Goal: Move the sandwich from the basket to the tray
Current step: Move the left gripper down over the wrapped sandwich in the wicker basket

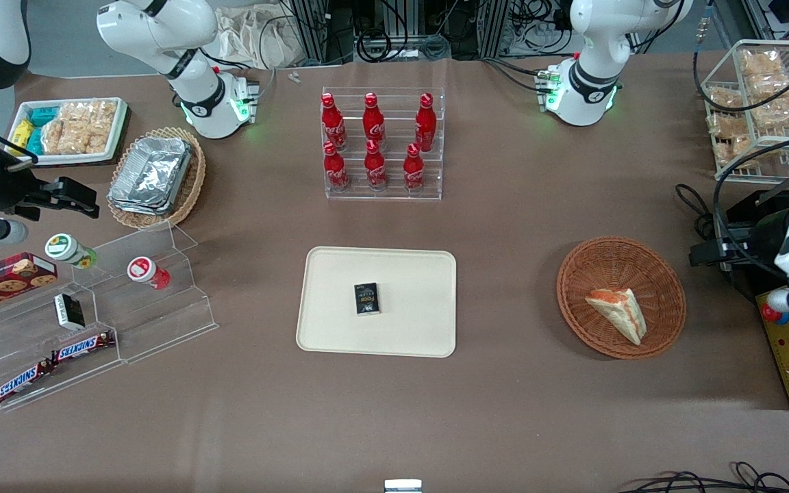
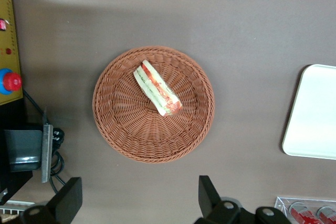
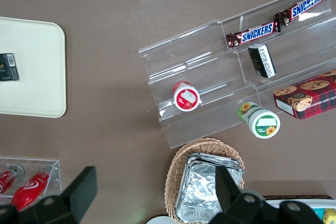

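A brown cloth-covered surface (image 1: pixel 504 226) carries everything, with cables and frame legs along its edge farthest from the front camera; near its middle lies the cream tray (image 1: pixel 340 329), flat, with a small dark box (image 1: pixel 367 298) resting on it; the reddish-brown woven basket (image 1: pixel 576 287) sits on the surface well apart from the tray, toward the working arm's end; inside the basket lies the sandwich (image 1: pixel 619 309), a pale wedge with orange-red and green filling along one edge, resting off-centre toward six o'clock in the front view, its tip reaching close to the basket's wall; in the left wrist view the sandwich (image 2: pixel 157 87) lies slanted from eleven o'clock to five o'clock across the basket (image 2: pixel 126 135), filling edge turned up toward the camera, and a corner of the tray (image 2: pixel 315 114) shows to one side; the gripper (image 2: pixel 140 203) hangs above the surface beside the basket, touching nothing, its jaws spread wide apart with only bare cloth between them; farther from the front camera than the tray stands a clear rack of red bottles (image 1: pixel 374 140); toward the parked arm's end sit a tan basket of foil containers (image 1: pixel 155 174) and a clear stepped stand (image 1: pixel 93 308) with snack bars.
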Robot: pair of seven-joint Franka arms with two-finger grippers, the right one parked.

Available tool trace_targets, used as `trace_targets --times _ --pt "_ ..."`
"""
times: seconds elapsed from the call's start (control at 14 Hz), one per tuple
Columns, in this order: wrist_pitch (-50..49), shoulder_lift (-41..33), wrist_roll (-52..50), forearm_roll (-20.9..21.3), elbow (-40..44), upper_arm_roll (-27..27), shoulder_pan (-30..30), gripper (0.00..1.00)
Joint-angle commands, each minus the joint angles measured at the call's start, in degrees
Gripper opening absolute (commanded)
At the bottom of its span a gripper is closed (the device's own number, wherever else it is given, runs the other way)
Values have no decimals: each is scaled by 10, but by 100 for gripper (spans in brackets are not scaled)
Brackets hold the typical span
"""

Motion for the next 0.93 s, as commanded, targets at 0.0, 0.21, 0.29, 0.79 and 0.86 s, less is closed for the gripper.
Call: trace_targets --times 0.0,0.21,0.29,0.79,0.86 --pt "-20 6 17 -8 23 -3 5 99" --pt "-20 10 12 -8 23 -4 4 99" --pt "-20 9 12 -8 22 -5 4 99" --pt "140 -3 -20 -8 -178 -1 5 96" --pt "177 -3 -43 -8 -206 -1 5 94"
